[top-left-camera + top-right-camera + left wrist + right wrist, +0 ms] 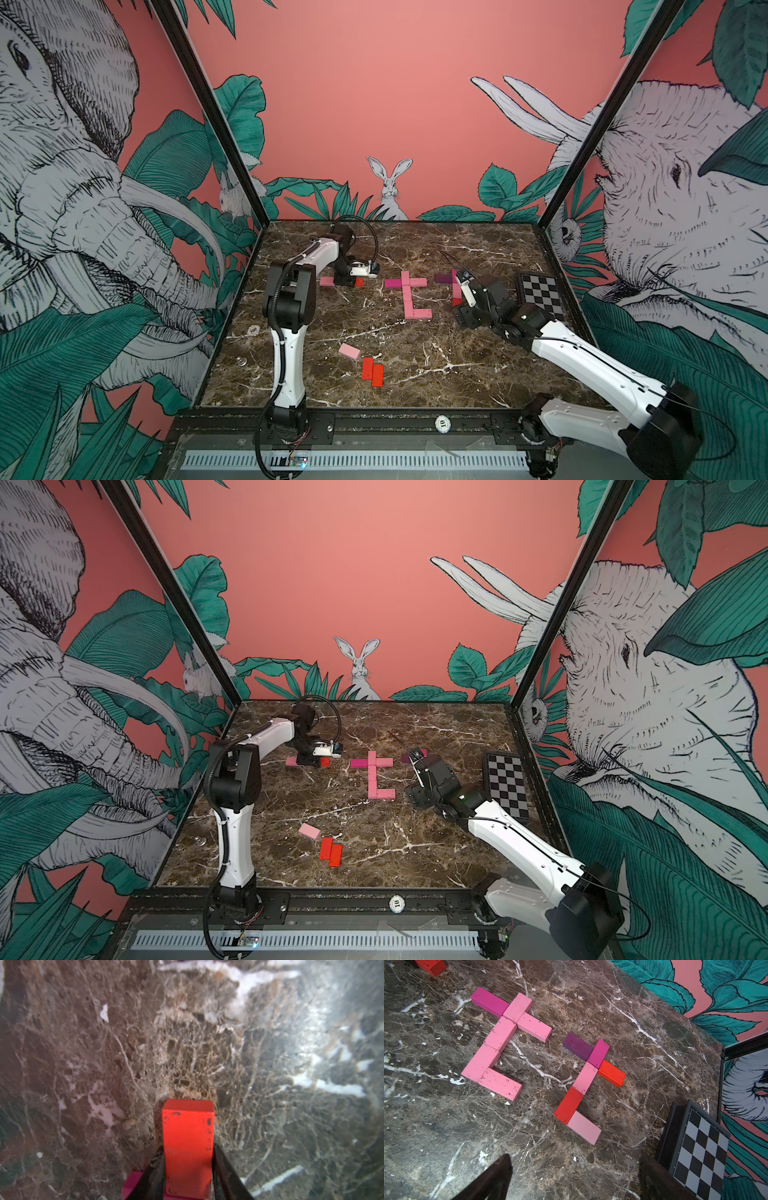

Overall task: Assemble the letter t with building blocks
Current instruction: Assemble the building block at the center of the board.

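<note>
My left gripper [188,1147] is shut on a red building block [188,1136], one black finger on each long side. It holds the block low over the marble, next to a magenta block [133,1184]. In both top views this pair lies left of the middle. A letter t of pink and magenta blocks [506,1041] [409,295] lies mid-table. Beside it is a t of purple, magenta, pink and red blocks [583,1082], partly hidden in the top views by my right gripper [460,286]. That gripper [575,1157] hangs open over bare marble.
A pale pink block [349,351] and two red blocks [367,368] [377,375] lie loose near the table's front. A black-and-white checkerboard plate [540,293] [699,1153] stands at the right wall. Cage posts and walls close in the marble table [415,249].
</note>
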